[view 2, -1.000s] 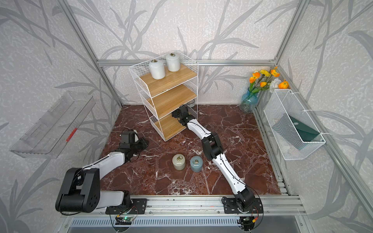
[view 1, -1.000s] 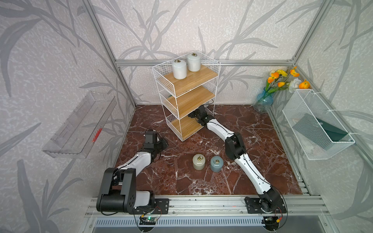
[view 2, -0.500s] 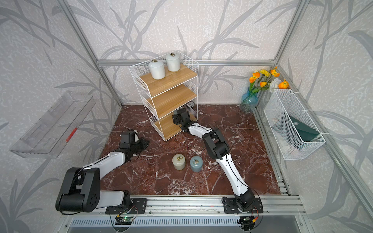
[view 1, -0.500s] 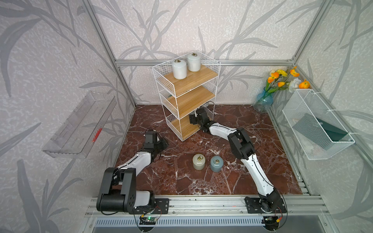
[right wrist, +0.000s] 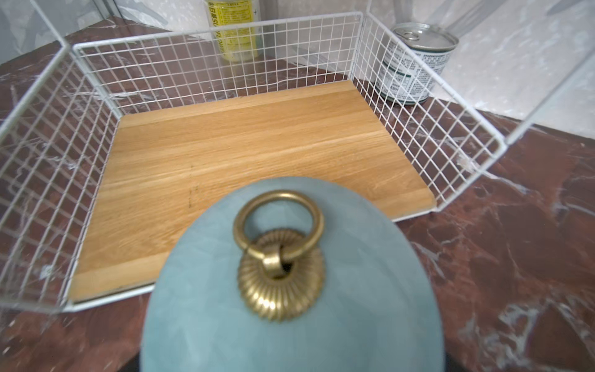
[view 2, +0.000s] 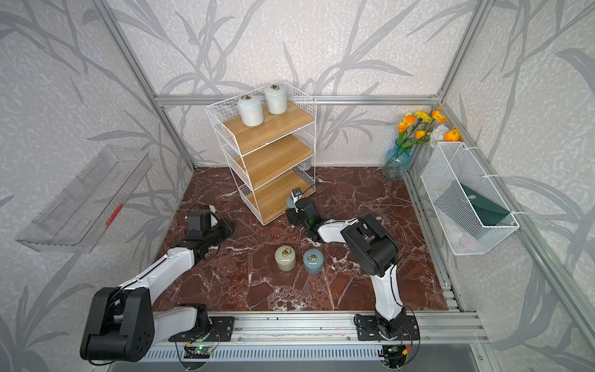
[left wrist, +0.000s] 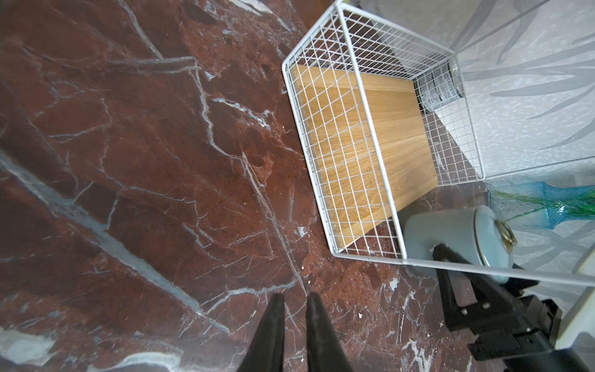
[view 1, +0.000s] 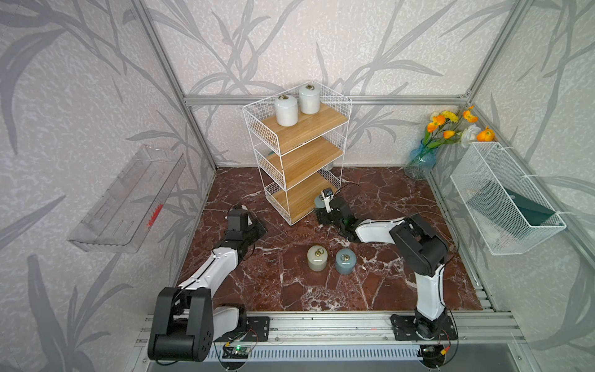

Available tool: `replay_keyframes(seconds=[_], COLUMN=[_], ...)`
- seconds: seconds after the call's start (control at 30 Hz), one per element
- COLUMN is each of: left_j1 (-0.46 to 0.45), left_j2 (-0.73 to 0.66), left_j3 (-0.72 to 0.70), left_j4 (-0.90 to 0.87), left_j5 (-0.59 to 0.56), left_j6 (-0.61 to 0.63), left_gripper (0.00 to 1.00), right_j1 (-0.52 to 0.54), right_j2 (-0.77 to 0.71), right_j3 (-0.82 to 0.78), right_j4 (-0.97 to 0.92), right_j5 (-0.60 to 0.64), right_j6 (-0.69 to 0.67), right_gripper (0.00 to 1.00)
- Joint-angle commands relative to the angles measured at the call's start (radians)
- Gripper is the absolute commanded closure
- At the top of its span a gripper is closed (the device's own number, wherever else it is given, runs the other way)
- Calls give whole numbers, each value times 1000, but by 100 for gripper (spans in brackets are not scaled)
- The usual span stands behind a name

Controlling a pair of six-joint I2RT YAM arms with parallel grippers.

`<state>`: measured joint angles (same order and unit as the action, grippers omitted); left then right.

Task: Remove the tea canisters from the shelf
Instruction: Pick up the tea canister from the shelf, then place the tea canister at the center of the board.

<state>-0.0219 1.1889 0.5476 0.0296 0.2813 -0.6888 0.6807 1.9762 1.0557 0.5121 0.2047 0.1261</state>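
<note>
Pinching a blue-grey canister (left wrist: 444, 228) by its glossy sides, the right tool (view 1: 323, 211) holds it low at the open front of the bottom tier of the shelf (view 1: 306, 161). The wrist view looks straight down on the lid (right wrist: 370, 290) and its brass ring (right wrist: 278, 198), but I cannot tell whether the base is clear of the board's edge. The left tool (left wrist: 295, 299) hangs apart over bare bench (view 1: 289, 290), its fingers drawn almost together on nothing. Two white canisters (view 1: 286, 111) stand side by side on the top tier, while a beige canister (view 1: 317, 257) and a second blue-grey canister (view 1: 344, 261) sit close together on the bench in front. The likeliest trouble is the glazed wall sliding in a side grip, since nothing supports the pot from below; a quick swing or a tilt could drop it on the hard bench or let the lid slide off. A low pull could also catch the base on the front wire and drag the light shelf, rocking the white pair above. Setting it down too near the two already out could knock them over.
</note>
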Motion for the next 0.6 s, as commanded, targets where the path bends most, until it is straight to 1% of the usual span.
replay_keyframes(seconds=[0.0, 0.17, 0.33, 0.4, 0.57], left_j1=[1, -1, -4, -4, -5], left_j2=[-56, -118, -171, -189, -221], left_j3=[-26, -50, -69, -69, -71], left_j4=[-52, -77, -96, -108, -138], left_j5=[-15, -13, -11, -13, -13], left_j6=[14, 3, -9, -12, -17], left_gripper=[84, 84, 84, 84, 84], right_j1=[0, 14, 20, 23, 23], right_j2=[-125, -191, -209, -209, -206], right_j3=[-66, -181, -239, -253, -293], right_j4=[161, 177, 187, 187, 199], right_j5=[20, -26, -68, -68, -51], right_j6=[15, 36, 71, 69, 70], right_gripper=[30, 30, 29, 27, 27])
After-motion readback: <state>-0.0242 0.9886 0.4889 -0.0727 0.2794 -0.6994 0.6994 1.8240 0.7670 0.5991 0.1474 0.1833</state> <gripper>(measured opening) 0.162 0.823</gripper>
